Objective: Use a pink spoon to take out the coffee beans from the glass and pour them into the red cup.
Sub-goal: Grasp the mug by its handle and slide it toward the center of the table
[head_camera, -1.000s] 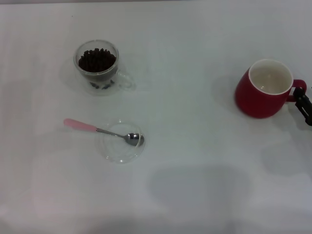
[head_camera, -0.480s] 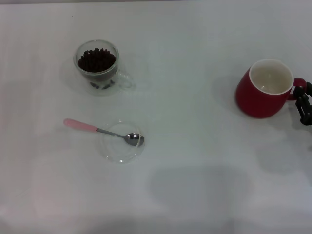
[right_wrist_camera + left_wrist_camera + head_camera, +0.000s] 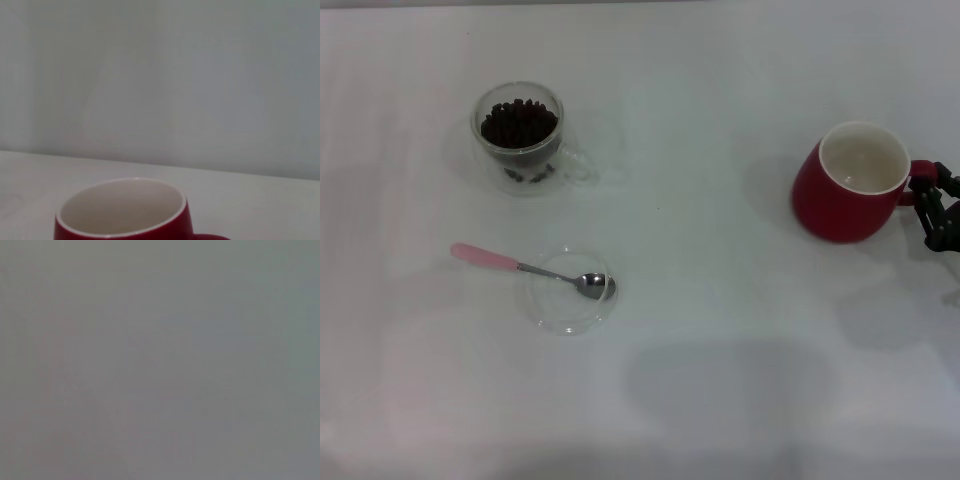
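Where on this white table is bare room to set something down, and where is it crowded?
Free: the wide stretch between the clear round glass dish and the rounded red ceramic mug; also the near table. Crowded: the clear double-walled glass of coffee beans, dish and pink-handled spoon; right gripper beside the mug.

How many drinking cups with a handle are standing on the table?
2: the small clear glass cup holding coffee beans at the far left, and the rounded red ceramic mug at the right. None seems hidden.
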Controlling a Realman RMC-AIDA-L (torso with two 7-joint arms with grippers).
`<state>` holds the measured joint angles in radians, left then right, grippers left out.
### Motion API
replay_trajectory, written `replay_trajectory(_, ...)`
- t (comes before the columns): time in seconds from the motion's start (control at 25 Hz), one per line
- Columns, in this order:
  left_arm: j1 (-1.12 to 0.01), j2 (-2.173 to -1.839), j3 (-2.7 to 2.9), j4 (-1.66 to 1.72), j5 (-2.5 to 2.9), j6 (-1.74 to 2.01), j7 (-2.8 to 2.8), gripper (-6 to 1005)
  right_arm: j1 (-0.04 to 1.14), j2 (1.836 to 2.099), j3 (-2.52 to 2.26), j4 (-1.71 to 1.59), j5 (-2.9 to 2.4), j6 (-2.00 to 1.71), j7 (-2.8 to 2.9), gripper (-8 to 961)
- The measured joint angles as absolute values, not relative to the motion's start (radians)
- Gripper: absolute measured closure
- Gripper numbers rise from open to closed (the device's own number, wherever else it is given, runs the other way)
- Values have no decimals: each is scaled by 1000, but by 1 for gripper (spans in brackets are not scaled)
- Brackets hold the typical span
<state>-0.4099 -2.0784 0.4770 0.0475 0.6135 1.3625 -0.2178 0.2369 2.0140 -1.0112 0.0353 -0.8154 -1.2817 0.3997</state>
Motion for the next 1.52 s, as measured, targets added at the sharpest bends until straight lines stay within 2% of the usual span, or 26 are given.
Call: replay_trajectory(1.52,-403,-2082,477,35,612,1370,-219,111,275,2028,-1272,35,-842,-1486,431,792)
